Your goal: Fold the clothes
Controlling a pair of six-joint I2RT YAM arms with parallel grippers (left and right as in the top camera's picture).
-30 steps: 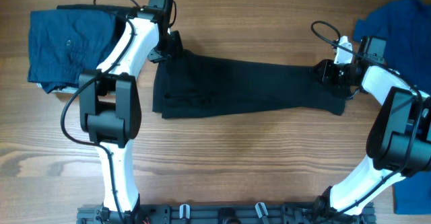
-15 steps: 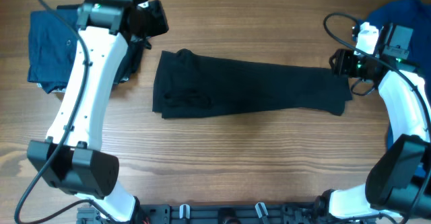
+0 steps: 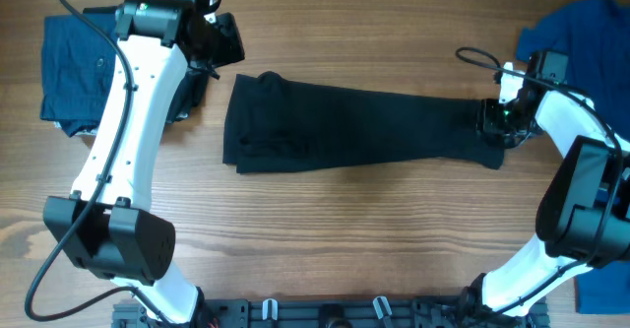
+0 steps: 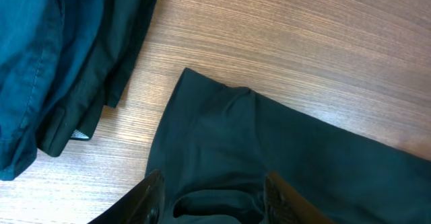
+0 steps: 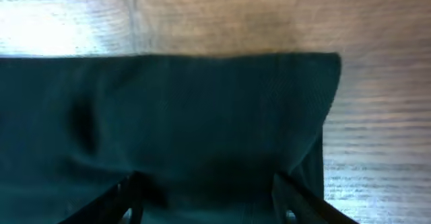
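Pulled the left gripper (image 4: 212, 198) up and back off the black shirt (image 3: 364, 126) since a second ago, out toward the far-left corner; sent the right gripper (image 5: 207, 192) out a little and then back over the shirt's right end. Lies as a long, narrow strip across the middle of the table (image 3: 345, 239), long axis left to right, wider bunched end at left, slimmer end at right. Sits near but apart from the navy garment (image 3: 84, 67) folded at far left, and close to the bright blue garment (image 3: 581, 32) at far right. Judged next: carry one end over onto the other to shorten the strip — turns on how each end lies from its fingers. Left side: cloth's left end just ahead of and below the fingers (image 4: 153, 197) in the wrist view, corner pointing away; from overhead, beside the cloth rather than over it. Right side: nearer, right over its end, cloth edge running crosswise ahead of the fingers (image 5: 288, 200). Spread moderately wide on both sides, pinching nothing visible — let go, by the look. Cannot tell whether the right tips touch the fabric; wrist view too blurred. Risk of dragging the strip askew with only one end caught.
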